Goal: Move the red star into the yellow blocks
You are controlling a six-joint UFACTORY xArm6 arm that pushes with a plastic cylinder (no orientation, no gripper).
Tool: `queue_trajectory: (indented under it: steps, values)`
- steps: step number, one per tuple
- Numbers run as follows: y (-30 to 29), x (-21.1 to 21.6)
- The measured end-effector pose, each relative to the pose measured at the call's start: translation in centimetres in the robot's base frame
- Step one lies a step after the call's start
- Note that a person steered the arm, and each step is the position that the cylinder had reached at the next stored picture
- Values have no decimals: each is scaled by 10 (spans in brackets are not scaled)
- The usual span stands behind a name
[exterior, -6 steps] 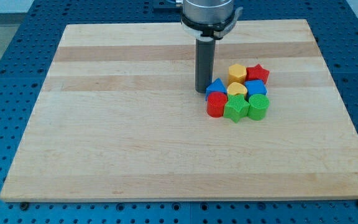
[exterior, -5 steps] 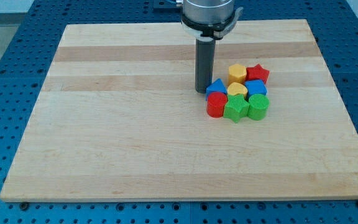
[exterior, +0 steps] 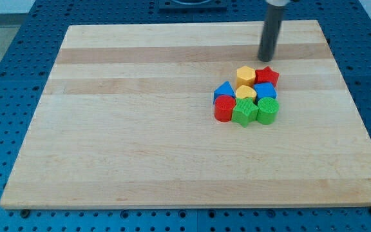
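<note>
The red star [exterior: 267, 77] sits at the top right of a tight cluster of blocks, right of the board's middle. It touches the yellow hexagon [exterior: 245, 76] on its left. A yellow heart [exterior: 245, 93] lies just below the hexagon. My tip [exterior: 265, 60] stands on the board just above the red star, a small gap apart from it, touching no block.
The cluster also holds a blue triangular block [exterior: 223, 89], a blue block [exterior: 265, 91], a red cylinder [exterior: 223, 109], a green star-like block [exterior: 244, 113] and a green cylinder [exterior: 268, 111]. The wooden board [exterior: 140, 129] lies on a blue pegboard table.
My tip has moved from the left of the blue triangular block up and to the right, to just above the red star. The blocks have not moved.
</note>
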State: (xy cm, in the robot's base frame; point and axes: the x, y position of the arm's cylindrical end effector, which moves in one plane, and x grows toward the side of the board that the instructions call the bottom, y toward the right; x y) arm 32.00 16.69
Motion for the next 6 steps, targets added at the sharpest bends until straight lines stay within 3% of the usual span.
queue_trajectory:
  steps: [2,6]
  values:
    - [7,37]
    - [-34,43]
